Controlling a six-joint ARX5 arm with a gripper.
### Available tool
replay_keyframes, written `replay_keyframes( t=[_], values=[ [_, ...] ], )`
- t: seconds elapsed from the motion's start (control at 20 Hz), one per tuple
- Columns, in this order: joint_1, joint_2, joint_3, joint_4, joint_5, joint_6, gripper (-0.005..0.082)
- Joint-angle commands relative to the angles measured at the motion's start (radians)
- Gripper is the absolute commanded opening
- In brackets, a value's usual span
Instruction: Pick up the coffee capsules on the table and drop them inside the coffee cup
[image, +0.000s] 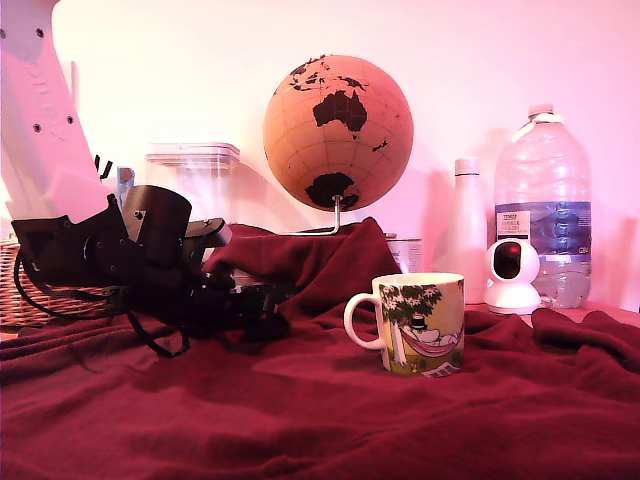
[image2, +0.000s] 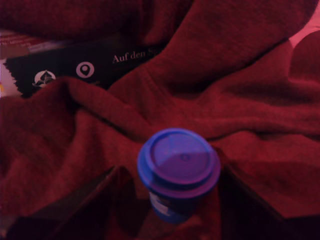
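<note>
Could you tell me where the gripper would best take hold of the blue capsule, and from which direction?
Probably by the tapered body just under the flange. The blue capsule stands on the red blanket with its wide flat end toward the wrist camera, so coming straight along that line, one jaw on each side, suits it; the rim should then stop it slipping out. The jaws already appear to flank it.
</note>
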Motion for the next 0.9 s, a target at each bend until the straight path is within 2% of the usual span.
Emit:
replay_keyframes(
  t=[0.0, 0.3, 0.55, 0.65, 0.85],
  values=[
    [-0.003, 0.018, 0.004, 0.003, 0.001, 0.010, 0.0578],
    [-0.002, 0.018, 0.008, 0.003, 0.001, 0.018, 0.0386],
    [-0.002, 0.018, 0.008, 0.023, 0.001, 0.024, 0.0179],
    [-0.002, 0.018, 0.008, 0.045, 0.001, 0.024, 0.0150],
    [-0.002, 0.012, 0.008, 0.060, 0.004, 0.024, 0.0145]
  ],
)
